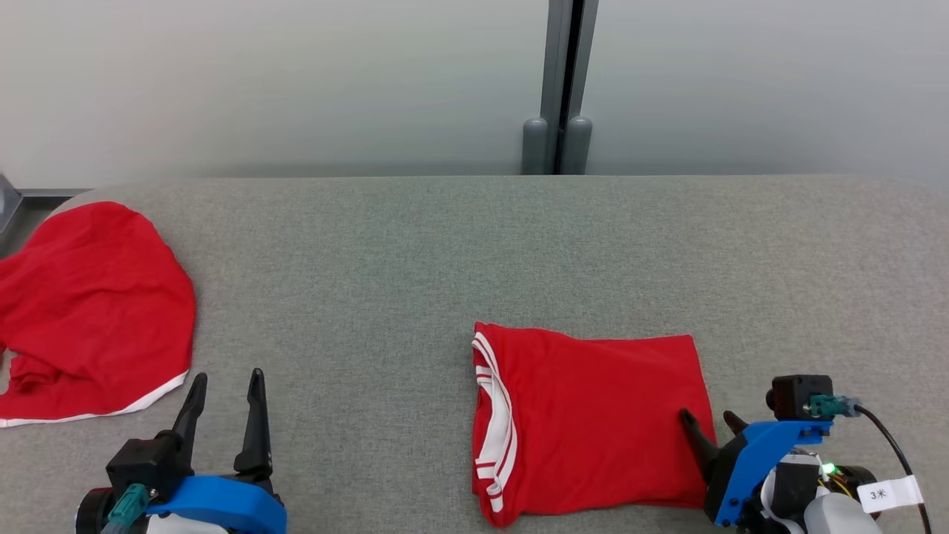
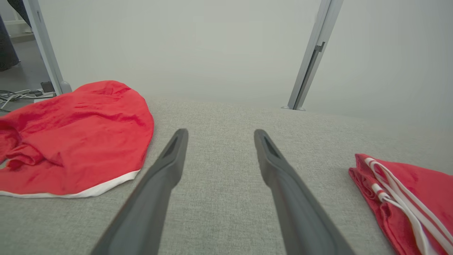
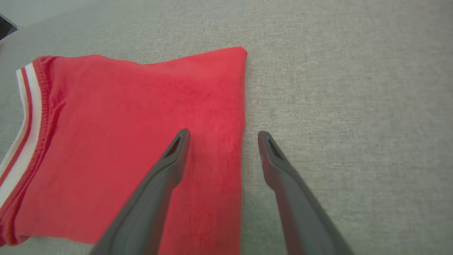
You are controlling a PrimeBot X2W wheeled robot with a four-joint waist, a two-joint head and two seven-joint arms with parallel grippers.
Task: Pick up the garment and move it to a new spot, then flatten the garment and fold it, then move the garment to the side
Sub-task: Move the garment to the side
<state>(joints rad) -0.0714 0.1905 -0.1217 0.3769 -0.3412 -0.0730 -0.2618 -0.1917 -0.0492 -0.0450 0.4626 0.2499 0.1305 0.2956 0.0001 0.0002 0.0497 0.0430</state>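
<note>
Garment (image 1: pixel 593 423) lies folded; right end effector (image 1: pixel 706 415), spread wide astride its edge, might snag one layer and undo the fold.

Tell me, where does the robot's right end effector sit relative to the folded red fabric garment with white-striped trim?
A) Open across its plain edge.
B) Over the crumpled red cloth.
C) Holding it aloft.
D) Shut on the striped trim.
A: the right end effector stands open, one finger over the folded red fabric garment and the other over the grey woven surface beside its plain edge.
</note>
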